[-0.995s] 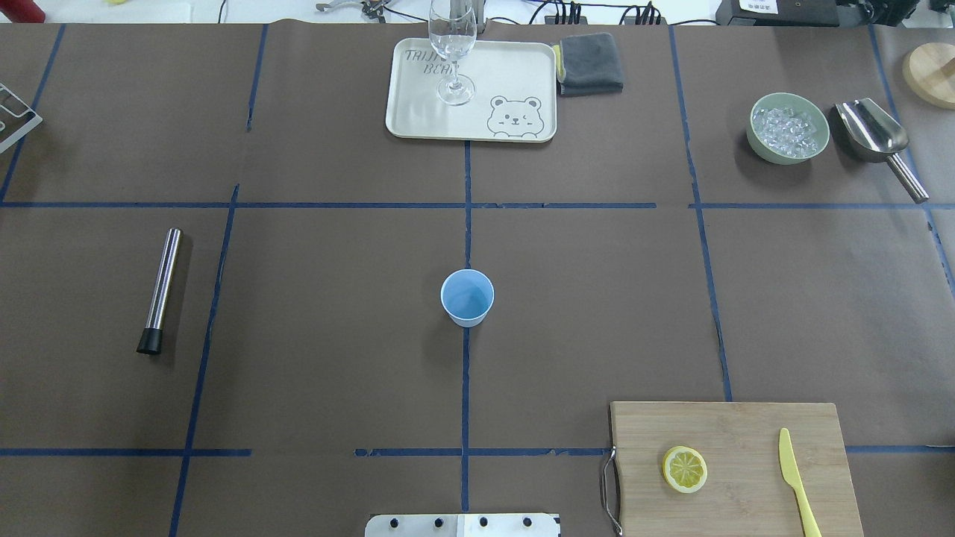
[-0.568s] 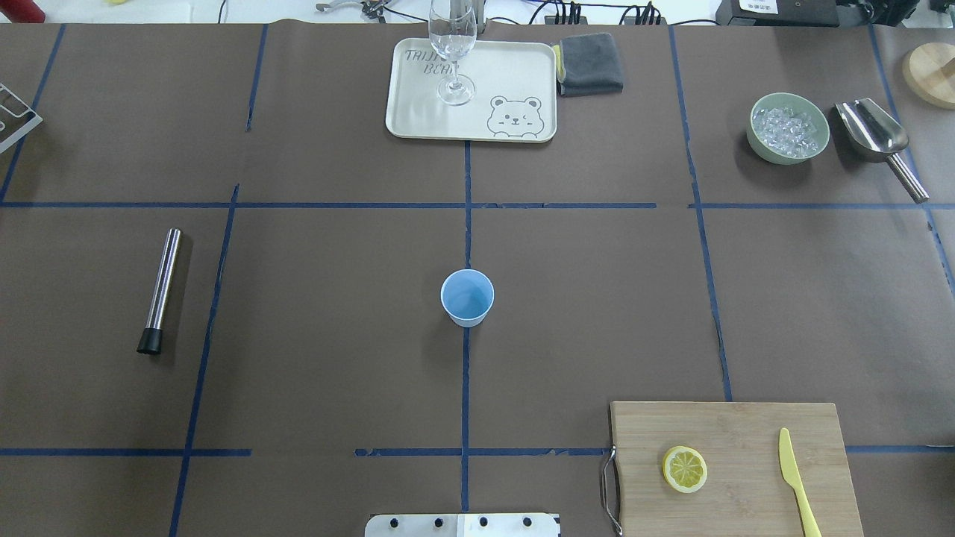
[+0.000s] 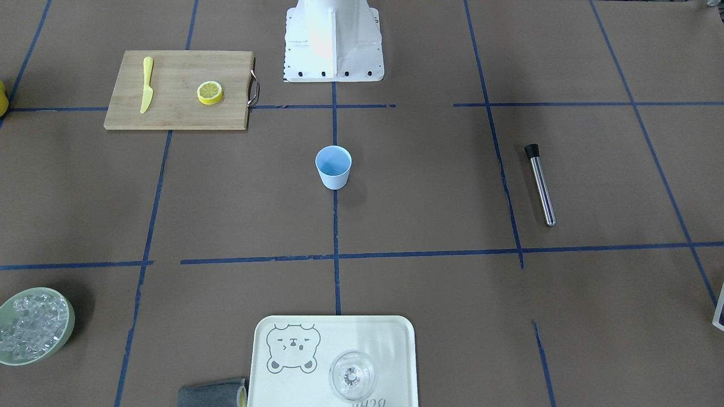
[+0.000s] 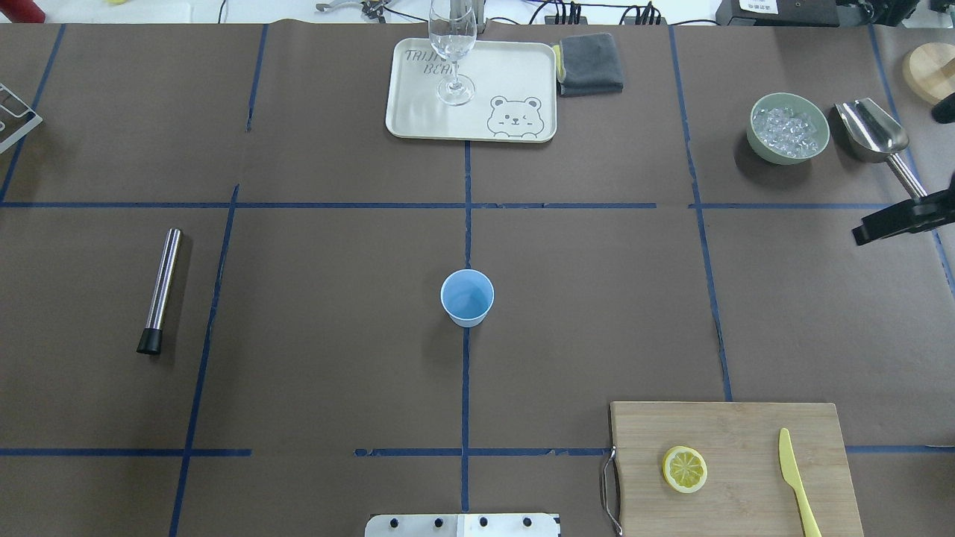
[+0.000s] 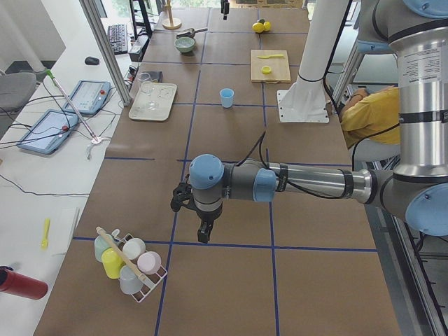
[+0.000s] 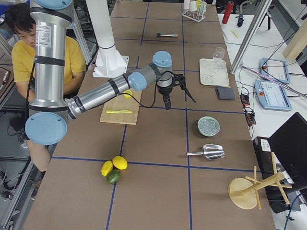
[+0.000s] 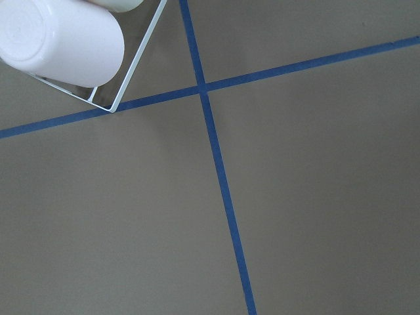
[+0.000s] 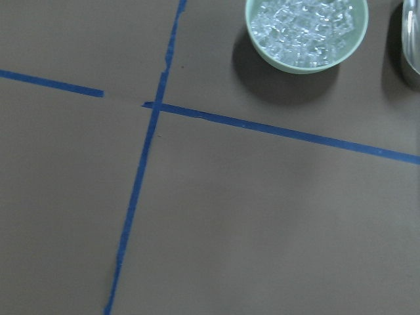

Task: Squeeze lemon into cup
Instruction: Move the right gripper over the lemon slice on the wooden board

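Now the right gripper (image 6: pixel 178 101), jaws apart and empty, has edged into the overhead view's right edge, likely starting toward the lemon (image 4: pixel 685 469) on the board (image 4: pixel 746 425) at lower right. The cup (image 4: pixel 467 297) stands at centre. The left gripper is open and empty.

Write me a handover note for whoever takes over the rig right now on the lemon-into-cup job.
Left claw: over bare table near the cup rack, far from the job; open.
Right claw: at the table's edge near the scoop, nothing seen in it; open.
Lemon: on the cutting board, apart from the knife.
Cup: upright at table centre, looks empty.
Done: nothing yet.
Left: grasp lemon, carry over cup, squeeze.
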{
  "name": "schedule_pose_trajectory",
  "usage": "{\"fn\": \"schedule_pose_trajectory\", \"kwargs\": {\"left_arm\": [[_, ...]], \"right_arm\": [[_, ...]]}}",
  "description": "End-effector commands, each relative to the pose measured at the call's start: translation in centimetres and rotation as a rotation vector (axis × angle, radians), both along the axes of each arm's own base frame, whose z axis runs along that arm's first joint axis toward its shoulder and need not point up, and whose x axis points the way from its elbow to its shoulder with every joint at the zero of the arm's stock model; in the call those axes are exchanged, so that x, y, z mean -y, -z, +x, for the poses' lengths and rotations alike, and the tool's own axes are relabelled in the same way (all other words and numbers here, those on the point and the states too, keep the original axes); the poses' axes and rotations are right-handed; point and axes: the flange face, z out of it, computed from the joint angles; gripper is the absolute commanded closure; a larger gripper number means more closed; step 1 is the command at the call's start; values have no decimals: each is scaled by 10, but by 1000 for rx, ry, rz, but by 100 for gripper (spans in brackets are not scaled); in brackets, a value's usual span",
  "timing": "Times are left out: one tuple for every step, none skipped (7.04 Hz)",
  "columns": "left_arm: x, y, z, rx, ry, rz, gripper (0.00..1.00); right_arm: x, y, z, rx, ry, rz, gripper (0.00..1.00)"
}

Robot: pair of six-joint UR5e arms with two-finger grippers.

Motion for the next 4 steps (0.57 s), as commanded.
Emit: {"fn": "schedule_pose_trajectory", "kwargs": {"left_arm": [[-1, -1, 0, 0, -1, -1, 0], [-1, -1, 0, 0, -1, -1, 0], [-1, 1, 0, 0, -1, 2, 0], [-1, 1, 0, 0, 0, 1, 0]], "right_arm": [[-47, 38, -83, -10, -14, -6, 0], [-70, 57, -125, 25, -45, -79, 0], [-101, 68, -165, 25, -68, -103, 0], [-135, 72, -206, 1, -94, -70, 0]]}}
